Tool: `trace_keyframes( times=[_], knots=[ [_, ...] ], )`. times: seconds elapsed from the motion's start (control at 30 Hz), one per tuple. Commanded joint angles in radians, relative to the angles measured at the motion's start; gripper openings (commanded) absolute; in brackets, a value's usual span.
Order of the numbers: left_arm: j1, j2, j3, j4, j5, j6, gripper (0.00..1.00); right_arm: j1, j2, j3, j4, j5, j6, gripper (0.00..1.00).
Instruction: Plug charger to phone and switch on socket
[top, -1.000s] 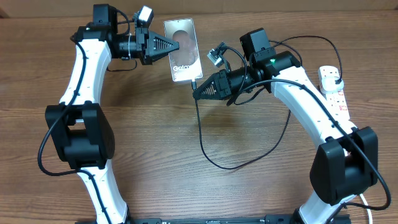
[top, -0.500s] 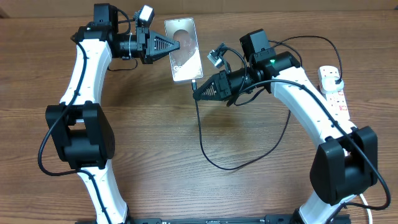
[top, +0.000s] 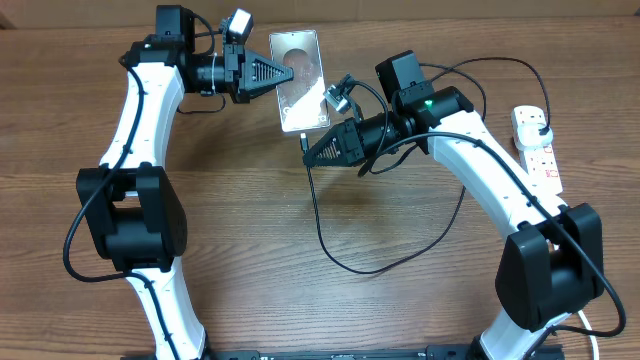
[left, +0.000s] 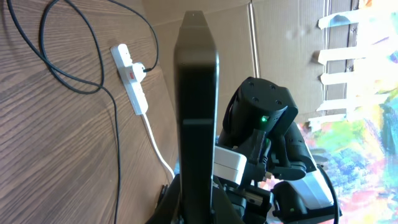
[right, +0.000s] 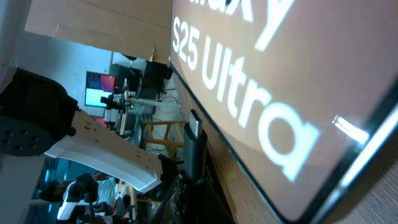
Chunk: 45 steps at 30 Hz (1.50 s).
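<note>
Overhead, the left hand (top: 290, 72) is closed on the phone (top: 305, 100), pinching its near long edge. The phone now sits slightly farther from that arm's base than a second ago. The right hand (top: 306, 157) has slid toward the left hand and sits just below the phone's bottom edge. It appears clamped on the charger (top: 314, 205) close behind the tip, which points up at the phone just ahead of the fingers. Whether the tip touches the phone cannot be told. The cable trails behind this hand in a loop on the desk (top: 250, 250), running to the socket (top: 540, 150) well behind the right hand, unmoved.
</note>
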Motion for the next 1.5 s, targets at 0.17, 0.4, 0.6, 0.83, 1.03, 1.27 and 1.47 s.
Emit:
trace_keyframes(
  times=[0.17,0.4,0.6,0.83,1.03,1.27,1.47],
  knots=[
    [-0.011,-0.038,0.002,0.004,0.070,-0.010,0.04,-0.008,0.002,-0.008,0.006,0.018,-0.002,0.04],
    [-0.011,-0.038,0.002,0.004,0.070,-0.010,0.04,-0.029,0.002,-0.008,0.015,0.017,0.003,0.04],
    [-0.014,-0.038,0.002,0.004,0.070,-0.010,0.04,-0.029,0.002,-0.008,0.038,0.017,0.022,0.04],
    [-0.015,-0.038,0.002,0.004,0.070,-0.009,0.04,-0.029,0.002,-0.008,0.043,0.016,0.025,0.04],
    [-0.023,-0.038,0.002,0.004,0.070,-0.005,0.04,-0.029,0.002,-0.008,0.048,0.004,0.025,0.04],
    [-0.034,-0.038,0.002,0.005,0.070,-0.002,0.04,-0.029,0.002,-0.008,0.048,0.004,0.025,0.04],
    [-0.034,-0.038,0.002,0.005,0.070,-0.002,0.04,-0.029,0.002,-0.008,0.060,-0.007,0.026,0.04]
  ],
)
